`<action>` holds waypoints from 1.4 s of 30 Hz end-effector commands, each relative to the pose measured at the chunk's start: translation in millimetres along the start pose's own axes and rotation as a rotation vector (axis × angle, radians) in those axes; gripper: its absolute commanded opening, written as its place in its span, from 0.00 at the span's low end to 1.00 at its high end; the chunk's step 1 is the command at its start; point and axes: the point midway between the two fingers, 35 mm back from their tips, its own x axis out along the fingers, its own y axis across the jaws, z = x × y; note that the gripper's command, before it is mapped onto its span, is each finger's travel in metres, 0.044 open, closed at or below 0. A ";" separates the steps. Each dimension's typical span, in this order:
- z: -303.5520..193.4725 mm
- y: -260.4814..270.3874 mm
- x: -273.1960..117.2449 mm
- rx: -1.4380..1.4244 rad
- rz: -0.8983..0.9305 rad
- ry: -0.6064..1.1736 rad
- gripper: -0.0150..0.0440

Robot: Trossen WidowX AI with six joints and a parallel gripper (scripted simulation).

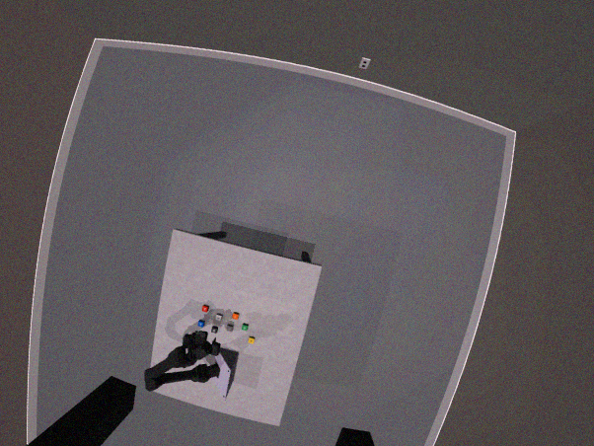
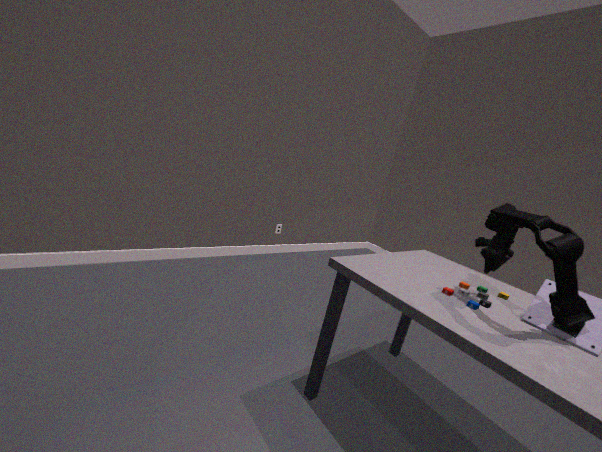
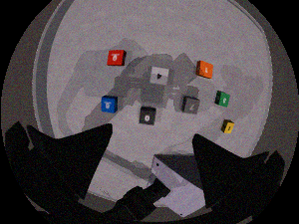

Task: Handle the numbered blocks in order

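My gripper (image 3: 153,134) (image 2: 486,271) is open and empty, high above the table. In the wrist view the blocks lie beyond the fingertips: a red block (image 3: 116,58) (image 1: 205,308) (image 2: 448,291), a white block (image 3: 159,75) (image 1: 219,317), an orange block (image 3: 204,70) (image 1: 236,316) (image 2: 464,285), a blue block (image 3: 109,105) (image 1: 201,324) (image 2: 473,304), a black block (image 3: 148,115) (image 1: 214,330) (image 2: 485,303), a grey block (image 3: 190,105) (image 1: 230,327), a green block (image 3: 222,99) (image 1: 245,327) (image 2: 482,289) and a yellow block (image 3: 228,126) (image 1: 252,340) (image 2: 503,296). Their printed digits are too small and blurred to read surely.
The blocks stand apart in a loose cluster on the table (image 1: 247,271) (image 2: 390,270). The arm's pale base plate (image 1: 224,380) (image 2: 537,312) (image 3: 181,198) lies on the near side of the blocks. Shadows of the arm fall across the blocks.
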 end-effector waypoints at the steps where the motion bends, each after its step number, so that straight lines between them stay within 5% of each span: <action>1: -18.8 11.7 6.1 0.007 0.005 0.006 0.93; 6: -18.5 11.6 8.4 0.007 0.004 0.006 0.93; 13: -18.8 12.7 84.8 0.006 0.006 0.005 0.93; 42: -19.3 13.4 122.1 0.005 0.008 0.005 0.93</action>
